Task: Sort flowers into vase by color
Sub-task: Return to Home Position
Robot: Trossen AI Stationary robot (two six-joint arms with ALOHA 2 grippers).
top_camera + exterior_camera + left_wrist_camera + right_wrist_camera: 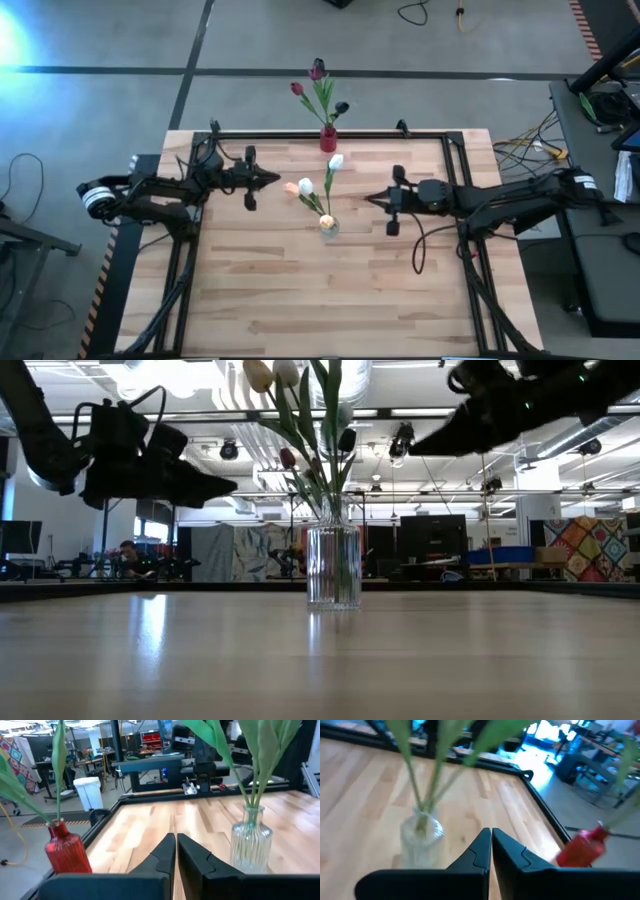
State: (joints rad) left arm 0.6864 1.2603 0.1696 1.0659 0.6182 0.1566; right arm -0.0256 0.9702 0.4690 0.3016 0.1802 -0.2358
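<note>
Mid-table, clear glass vase: white and orange tulips; maroon tulips in red vase; likely light, bendy, best pinched mid-stem; left gripper, right gripper flanking, jaws closed, empty.

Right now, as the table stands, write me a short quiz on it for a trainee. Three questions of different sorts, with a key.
1. True or false: the left gripper and the right gripper are both shut and hold nothing.
2. How many dark red tulips stand in the red vase?
3. What does the transparent vase hold?
A. Two white tulips and two orange tulips
B. Only dark red tulips
C. Nothing

Key: 1 true; 2 three; 3 A.
</note>
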